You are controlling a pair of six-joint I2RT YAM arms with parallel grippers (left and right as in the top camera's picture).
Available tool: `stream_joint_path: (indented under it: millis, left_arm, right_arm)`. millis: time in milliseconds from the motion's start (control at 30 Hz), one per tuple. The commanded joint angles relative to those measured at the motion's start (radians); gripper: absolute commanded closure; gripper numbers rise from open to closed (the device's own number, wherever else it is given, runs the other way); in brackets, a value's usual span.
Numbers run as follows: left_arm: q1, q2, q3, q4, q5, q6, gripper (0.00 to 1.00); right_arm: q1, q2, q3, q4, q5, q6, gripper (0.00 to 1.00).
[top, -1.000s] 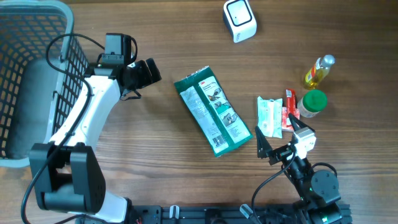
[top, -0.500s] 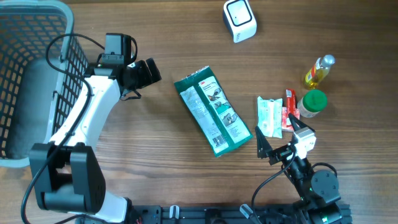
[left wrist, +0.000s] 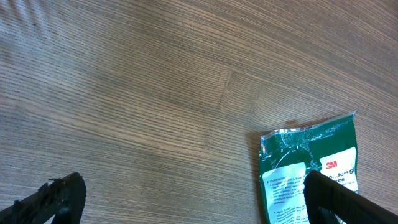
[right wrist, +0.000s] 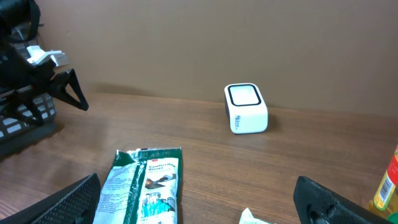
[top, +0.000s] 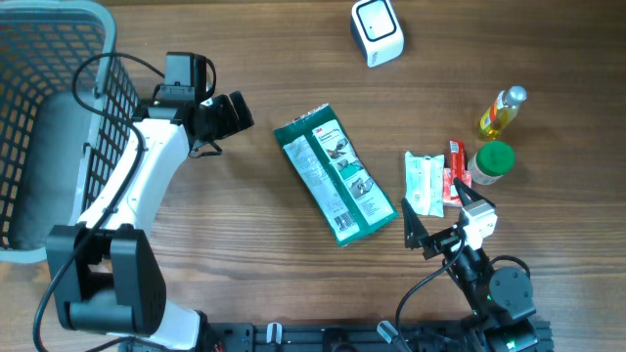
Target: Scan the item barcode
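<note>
A green packet of gloves (top: 335,173) lies flat mid-table, label up; its top end shows in the left wrist view (left wrist: 311,165) and in the right wrist view (right wrist: 144,185). The white barcode scanner (top: 378,31) stands at the far edge, also facing the right wrist camera (right wrist: 245,108). My left gripper (top: 233,112) hangs open to the left of the packet, nothing between its fingers (left wrist: 339,199). Near the front edge, my right gripper (top: 438,227) stands open and empty, just right of the packet's lower end.
A grey wire basket (top: 49,117) fills the left side. At the right lie a white sachet (top: 422,182), a red stick pack (top: 455,171), a green-capped jar (top: 491,162) and a yellow bottle (top: 501,111).
</note>
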Motion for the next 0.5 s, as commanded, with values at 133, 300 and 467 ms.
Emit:
stream_joint_path:
  millis: [133, 300, 467]
  left_arm:
    - [-0.005, -0.032, 0.006, 0.001, -0.003, 0.005, 0.00]
    - [-0.026, -0.331, 0.006, -0.005, -0.003, 0.005, 0.00]
    - [-0.026, -0.710, 0.006, -0.005, -0.002, 0.005, 0.00]
  right_arm:
    - [-0.005, -0.008, -0.001, 0.003, 0.018, 0.012, 0.00]
    - [-0.005, -0.008, -0.001, 0.003, 0.018, 0.012, 0.00]
    - [-0.005, -0.008, -0.001, 0.003, 0.018, 0.012, 0.00]
